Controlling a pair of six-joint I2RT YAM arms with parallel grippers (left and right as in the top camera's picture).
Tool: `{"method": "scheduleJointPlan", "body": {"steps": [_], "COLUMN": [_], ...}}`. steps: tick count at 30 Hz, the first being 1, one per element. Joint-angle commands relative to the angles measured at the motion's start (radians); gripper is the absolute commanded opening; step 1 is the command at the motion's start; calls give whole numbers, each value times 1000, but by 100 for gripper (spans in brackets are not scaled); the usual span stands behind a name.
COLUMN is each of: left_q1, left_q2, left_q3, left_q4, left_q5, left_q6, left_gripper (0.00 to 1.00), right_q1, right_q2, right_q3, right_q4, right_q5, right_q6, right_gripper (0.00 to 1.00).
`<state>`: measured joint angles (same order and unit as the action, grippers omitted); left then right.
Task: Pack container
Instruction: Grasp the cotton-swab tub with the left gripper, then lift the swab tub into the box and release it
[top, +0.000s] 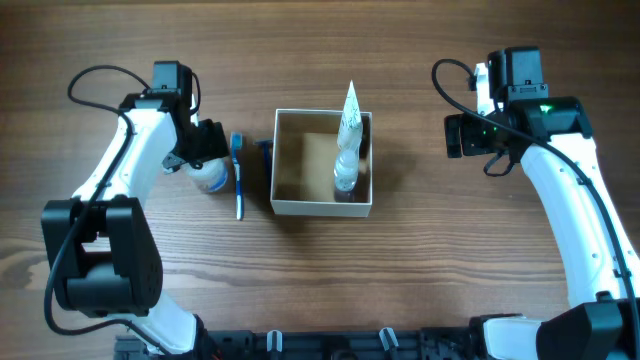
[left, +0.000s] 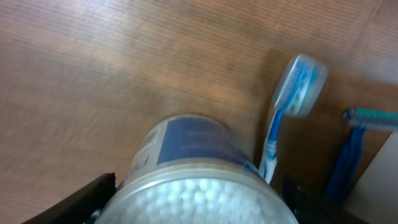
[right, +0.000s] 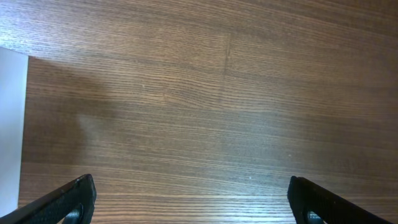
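The left wrist view is blurred throughout. There the jar (left: 199, 180) between the left hand's (left: 198, 202) fingers (left: 93, 199) is cut off by the bottom edge, whether they press it cannot be told, and the razor (left: 348, 155) right of that hand runs off the frame. In the right wrist view the bottom edge cuts off the right hand's (right: 193, 200) fingertips (right: 74, 199), and the box (right: 11, 124) to its left shows only as a white strip.

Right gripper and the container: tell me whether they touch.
Apart. The overhead view shows bare table between the right gripper and the container.
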<state>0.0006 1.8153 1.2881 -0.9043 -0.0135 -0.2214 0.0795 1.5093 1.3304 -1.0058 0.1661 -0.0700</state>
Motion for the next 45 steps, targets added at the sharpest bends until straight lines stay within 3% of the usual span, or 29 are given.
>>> {"method": "scheduleJointPlan", "body": {"steps": [1, 6, 18, 33, 45], "left_q1": [-14, -103, -439, -502, -502], "left_q2": [-81, -145, -160, 95, 192], "left_q3": [148, 288, 307, 306, 306], "left_q4": [-93, -180, -84, -38, -10], "left_q5": [-11, 2, -26, -33, -52], "left_q6": [5, 5, -105, -131, -130], "left_gripper": [68, 65, 69, 72, 73], "right_q1": [-5, -5, -5, -5, -5], "right_q2": [8, 8, 8, 8, 8], "right_q3": [6, 6, 6, 6, 6], "right_q4": [4, 4, 4, 4, 4], "right_q5": [18, 18, 18, 18, 18], "right_q6": [-8, -8, -8, -8, -8], "right_gripper": [100, 100, 100, 100, 100]}}
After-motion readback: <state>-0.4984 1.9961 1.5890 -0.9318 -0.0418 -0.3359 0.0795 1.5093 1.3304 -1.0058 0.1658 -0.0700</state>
